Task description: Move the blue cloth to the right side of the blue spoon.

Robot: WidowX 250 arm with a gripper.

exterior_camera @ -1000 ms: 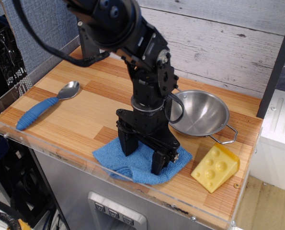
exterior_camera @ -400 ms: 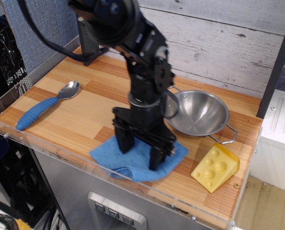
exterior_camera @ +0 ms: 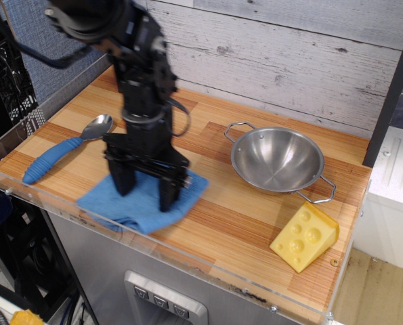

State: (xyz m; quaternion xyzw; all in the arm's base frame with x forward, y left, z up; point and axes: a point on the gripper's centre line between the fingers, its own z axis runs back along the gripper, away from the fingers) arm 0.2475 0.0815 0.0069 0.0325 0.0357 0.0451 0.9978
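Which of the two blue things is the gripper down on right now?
The blue cloth: the gripper stands on it with fingers spread. The blue spoon lies untouched to its left.

Blue cloth [exterior_camera: 143,203] fuzzy terry; spoon [exterior_camera: 64,148] shiny metal w/ ribbed blue handle; bowl [exterior_camera: 277,160] polished steel; table [exterior_camera: 235,230] wood.

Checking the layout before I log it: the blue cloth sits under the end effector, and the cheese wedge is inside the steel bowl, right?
Not quite. The cheese wedge sits on the table beside the steel bowl, not inside it, as observation.image shows. The blue cloth is under the end effector.
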